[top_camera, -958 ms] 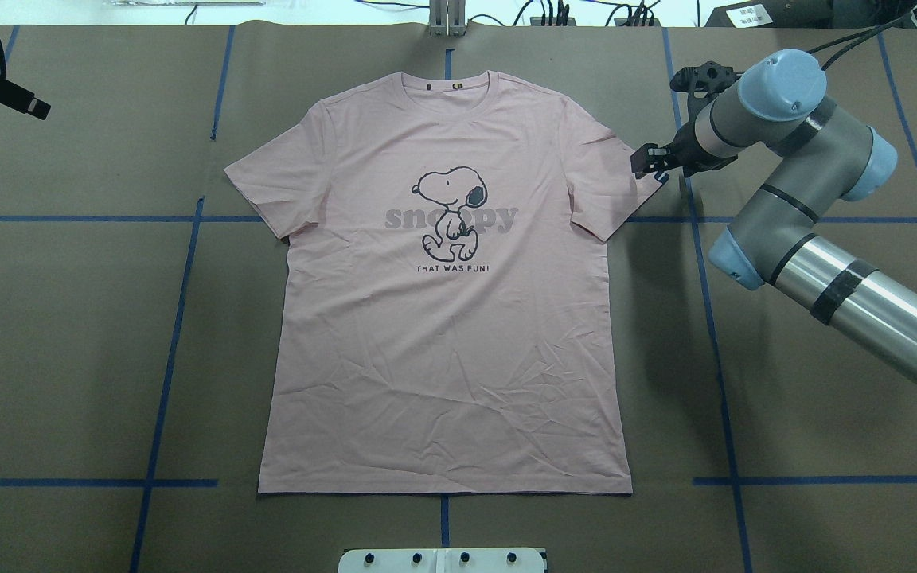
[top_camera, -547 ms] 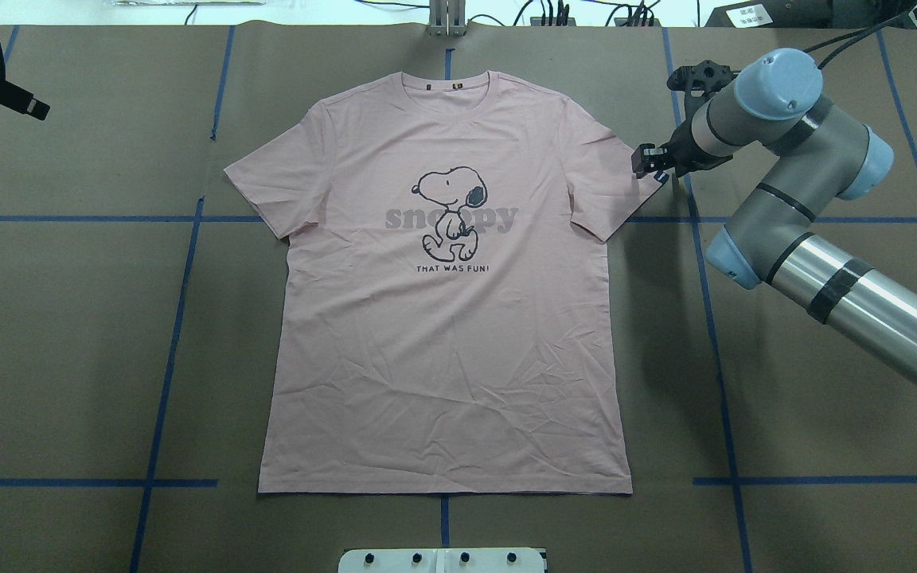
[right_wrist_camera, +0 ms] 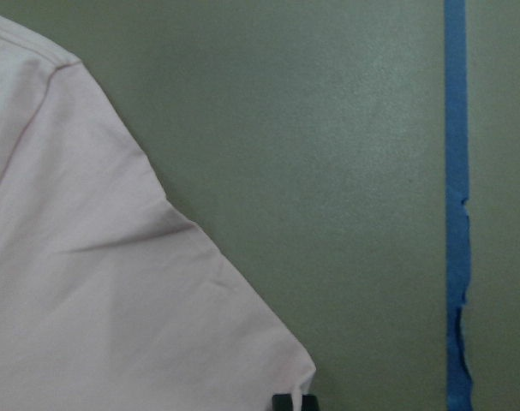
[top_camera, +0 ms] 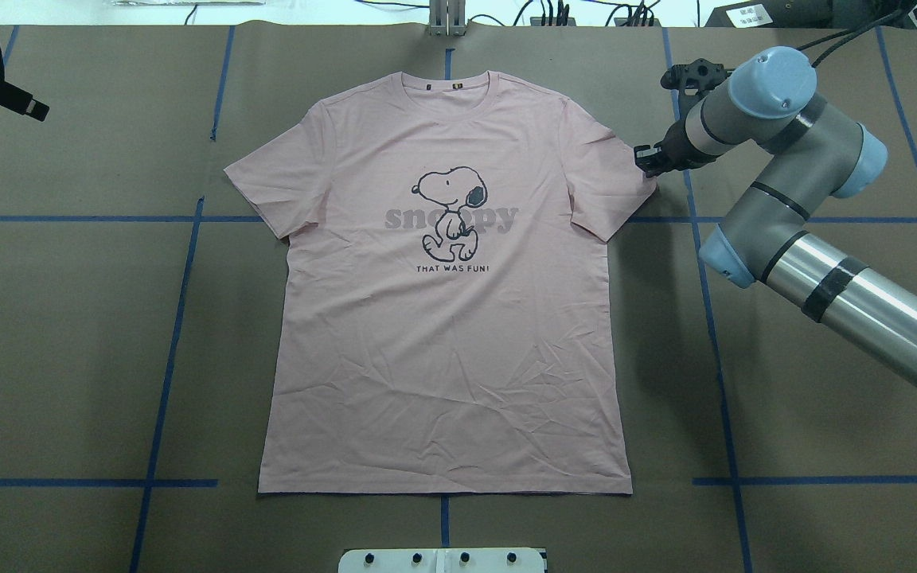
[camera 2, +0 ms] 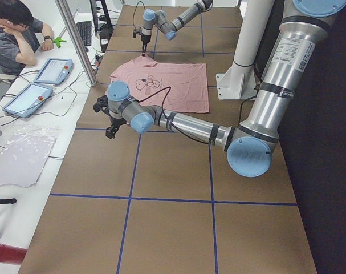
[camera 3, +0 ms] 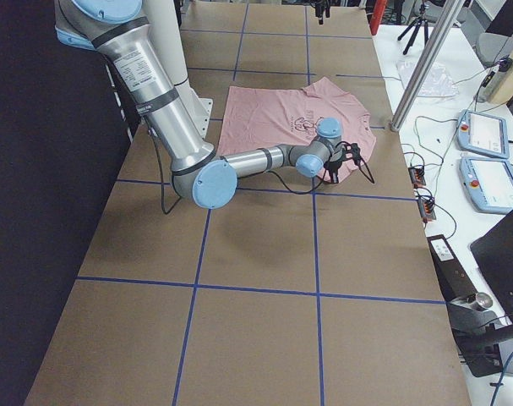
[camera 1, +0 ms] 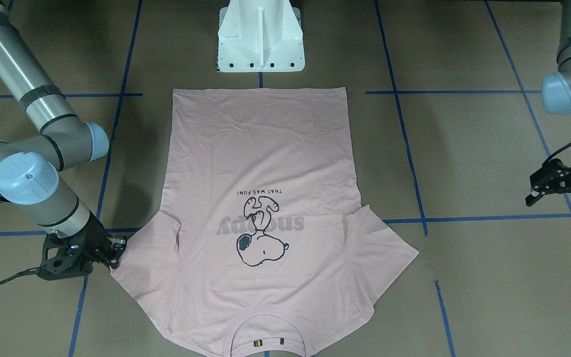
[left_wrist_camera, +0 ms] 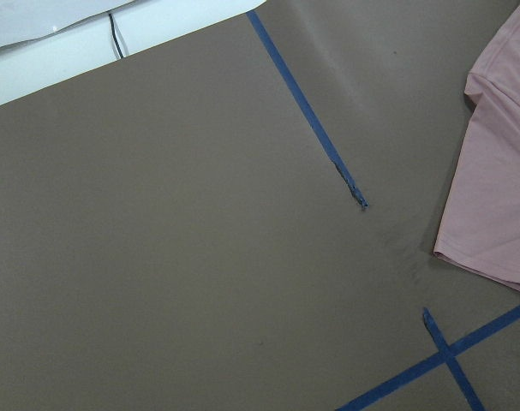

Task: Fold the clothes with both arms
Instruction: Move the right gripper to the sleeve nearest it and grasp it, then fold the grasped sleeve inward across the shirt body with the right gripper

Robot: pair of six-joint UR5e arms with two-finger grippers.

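The pale pink T-shirt (top_camera: 442, 334) lies flat and face up on the brown table, collar at the far side, Snoopy print in the middle. It also shows in the front-facing view (camera 1: 260, 163) and both side views (camera 2: 167, 83) (camera 3: 273, 114). My right gripper (top_camera: 648, 159) (camera 1: 115, 250) is low at the tip of the shirt's right-hand sleeve (right_wrist_camera: 97, 300). Its fingers are nearly shut on the sleeve's edge. My left gripper (camera 1: 555, 206) (top_camera: 33, 105) hangs open over bare table, far from the other sleeve (left_wrist_camera: 499, 188), with nothing in it.
The white pedestal base (camera 1: 260, 44) (top_camera: 442, 559) stands just behind the shirt's hem. Blue tape lines (top_camera: 180, 318) cross the brown table cover. A person (camera 2: 13, 34) sits at a side desk with tablets (camera 2: 50, 71) beyond the table's far edge.
The right gripper has nearly closed on the sleeve tip. The shirt and the left arm have not moved.
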